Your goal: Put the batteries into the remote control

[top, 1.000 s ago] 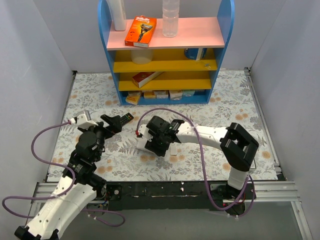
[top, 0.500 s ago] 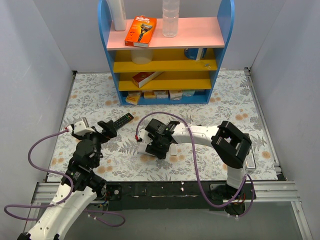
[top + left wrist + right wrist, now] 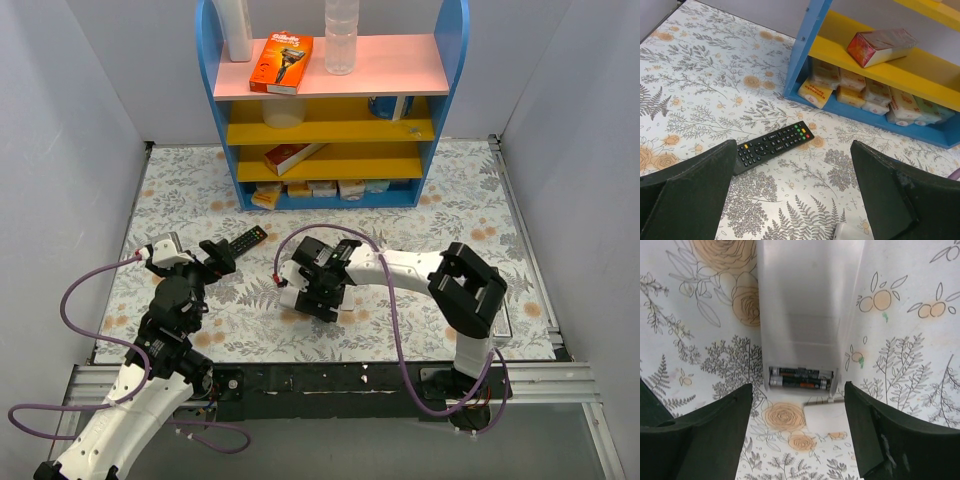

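Note:
The white remote control [image 3: 807,315] lies back up on the floral table, its battery compartment open at the near end. Two batteries [image 3: 800,379], dark with silvery ends, lie side by side in the compartment. The white cover [image 3: 822,416] lies flat just in front of it. My right gripper [image 3: 797,440] is open and empty, hovering above the cover with its fingers either side. In the top view the right gripper [image 3: 318,285] hides most of the remote [image 3: 289,291]. My left gripper [image 3: 215,255] is open and empty to the left; a white corner of the remote [image 3: 847,232] shows below it.
A longer black remote [image 3: 772,145] lies ahead of the left gripper, also seen in the top view [image 3: 245,240]. A blue shelf unit [image 3: 220,120] with yellow shelves, boxes and bottles stands at the back. Grey walls close in left and right.
The left gripper has drawn back a little toward its base. The right gripper has shifted slightly over the white remote, and its elbow has swung left.

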`<action>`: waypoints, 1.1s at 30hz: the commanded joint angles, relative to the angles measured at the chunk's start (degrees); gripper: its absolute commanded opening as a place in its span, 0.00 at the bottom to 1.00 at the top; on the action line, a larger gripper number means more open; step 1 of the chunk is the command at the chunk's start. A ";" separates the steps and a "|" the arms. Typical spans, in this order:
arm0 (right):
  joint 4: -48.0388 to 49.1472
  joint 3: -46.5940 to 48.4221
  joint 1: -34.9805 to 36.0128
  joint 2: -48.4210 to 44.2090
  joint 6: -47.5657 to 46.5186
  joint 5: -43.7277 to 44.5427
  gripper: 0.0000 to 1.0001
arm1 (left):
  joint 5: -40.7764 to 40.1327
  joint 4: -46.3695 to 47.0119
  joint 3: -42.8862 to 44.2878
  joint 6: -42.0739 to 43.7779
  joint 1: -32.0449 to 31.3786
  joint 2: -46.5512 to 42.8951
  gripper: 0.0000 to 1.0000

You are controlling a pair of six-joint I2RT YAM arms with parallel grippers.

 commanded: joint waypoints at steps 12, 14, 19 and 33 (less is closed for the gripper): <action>-4.27 -5.36 -2.32 -10.48 -9.59 3.68 0.86 | 0.23 1.30 -0.45 1.50 0.28 -0.04 0.98; -4.00 -5.98 -3.46 -11.00 -10.03 3.68 0.84 | 0.32 1.39 -0.36 1.50 0.28 0.04 0.98; -3.30 -7.03 -5.66 -10.39 -11.09 1.76 0.78 | 0.75 1.48 -0.36 1.50 0.28 0.05 0.98; -1.10 -7.12 -6.98 -6.61 -11.71 -0.01 0.68 | 1.28 1.48 -0.45 1.41 0.28 0.04 0.98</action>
